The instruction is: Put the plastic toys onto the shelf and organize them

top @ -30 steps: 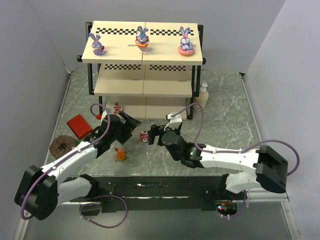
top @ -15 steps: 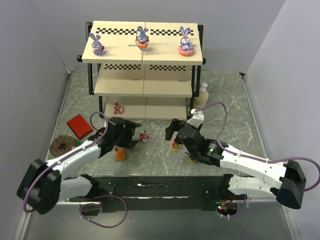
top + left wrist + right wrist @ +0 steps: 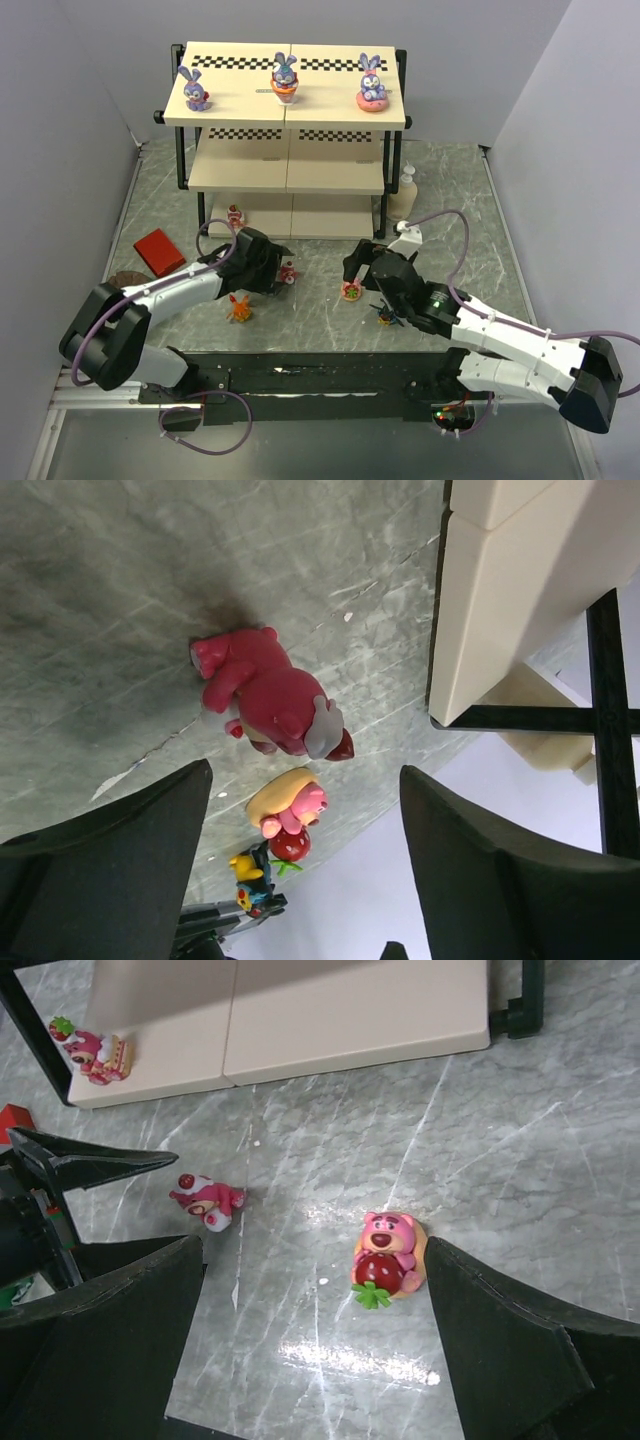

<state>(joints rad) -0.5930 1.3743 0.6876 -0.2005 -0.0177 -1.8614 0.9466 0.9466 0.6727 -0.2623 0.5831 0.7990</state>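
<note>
Three purple-blue bunnies [image 3: 284, 80] stand on the top board of the shelf [image 3: 330, 175]. One red-pink figure [image 3: 235, 215] stands on the bottom board, also in the right wrist view [image 3: 90, 1048]. Another red-pink figure [image 3: 288, 272] lies on its side on the table, just beyond my open left gripper [image 3: 268, 265]; in the left wrist view it [image 3: 268, 692] is ahead of the gripper [image 3: 305, 780]. A pink bear with a strawberry [image 3: 352, 290] sits by my open, empty right gripper [image 3: 358, 268]; in the right wrist view it [image 3: 388, 1258] is beside the right finger of the gripper [image 3: 312, 1250]. An orange spiky creature [image 3: 240, 310] and a dark blue-yellow one [image 3: 387, 315] stand on the table.
A red block [image 3: 160, 250] and a brown disc [image 3: 120, 285] lie at the left. A cream pump bottle [image 3: 407, 190] stands by the shelf's right leg. Grey walls close in both sides.
My right gripper has swung right, from beside the lying red-pink figure to over the pink strawberry bear. My left gripper has moved right toward the lying figure.
</note>
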